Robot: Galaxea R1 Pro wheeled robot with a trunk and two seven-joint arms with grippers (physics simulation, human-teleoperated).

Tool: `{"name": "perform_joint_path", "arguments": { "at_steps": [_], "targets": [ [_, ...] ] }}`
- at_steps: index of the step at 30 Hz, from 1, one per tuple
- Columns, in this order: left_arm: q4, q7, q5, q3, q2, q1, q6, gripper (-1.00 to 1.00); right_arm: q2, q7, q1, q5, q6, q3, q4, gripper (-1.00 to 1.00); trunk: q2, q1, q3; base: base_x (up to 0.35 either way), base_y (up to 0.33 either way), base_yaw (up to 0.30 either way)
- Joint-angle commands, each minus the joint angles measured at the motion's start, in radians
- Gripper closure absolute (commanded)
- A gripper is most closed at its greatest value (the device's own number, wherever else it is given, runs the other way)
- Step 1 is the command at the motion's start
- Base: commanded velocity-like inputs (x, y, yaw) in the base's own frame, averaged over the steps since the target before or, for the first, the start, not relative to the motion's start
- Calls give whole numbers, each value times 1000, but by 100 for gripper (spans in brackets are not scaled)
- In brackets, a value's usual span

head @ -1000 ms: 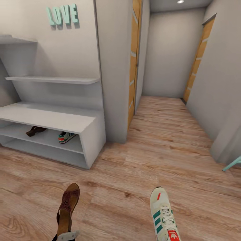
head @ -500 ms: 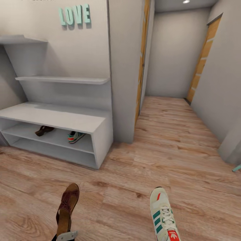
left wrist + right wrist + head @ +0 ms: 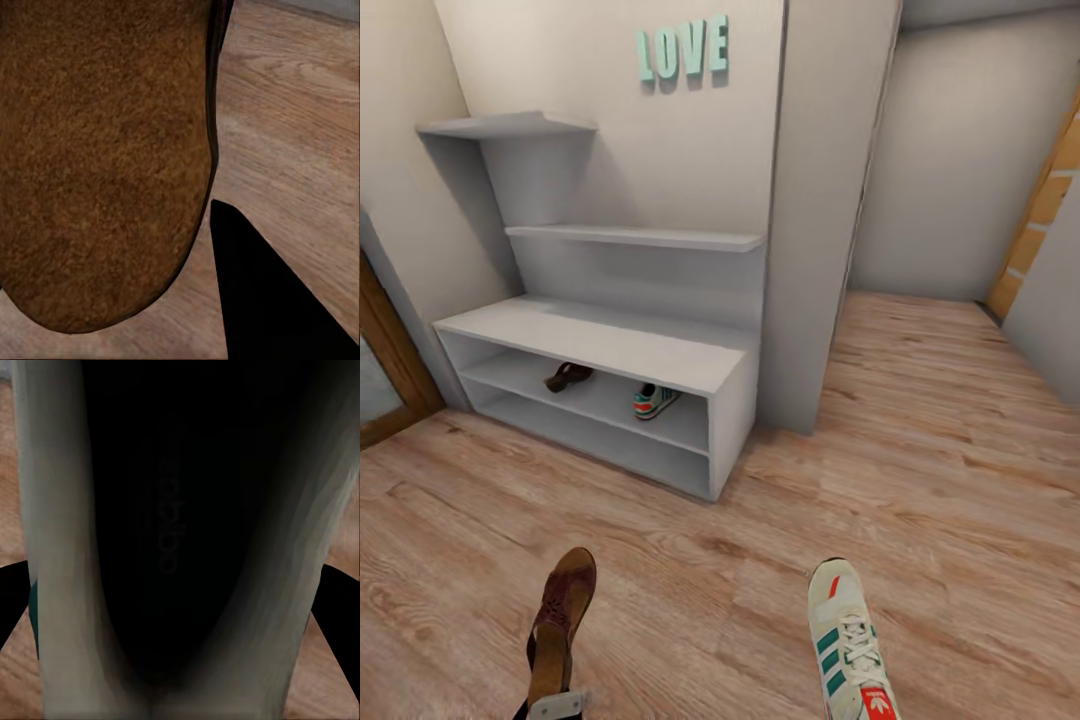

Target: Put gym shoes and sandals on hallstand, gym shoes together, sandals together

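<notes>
Head view: held sandal at lower left, gripped at heel by left gripper, jaw gap not visible. Held gym shoe at lower right. Hallstand at centre left; second sandal and second gym shoe already on upper slot.

L wrist view: sandal sole up close over plank floor.

R wrist view: shoe opening between dark finger edges, clamped.

Risks: low slot opening, could clip bench top; pairing wrong neighbours. Grey wall corner crowds rack's right end.
</notes>
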Motion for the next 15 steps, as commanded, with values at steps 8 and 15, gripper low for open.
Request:
{"name": "perform_joint_path", "arguments": {
  "at_steps": [8,15],
  "targets": [
    [2,5,-12,2,-1,-1,-3,100,1,-4,1,11,-1,-4,-2,100,0,0,-1,0,103,278],
    [2,6,-11,4,1,-1,-3,100,1,-4,1,11,-1,-4,-2,100,0,0,-1,169,154,278]
  ]
}}
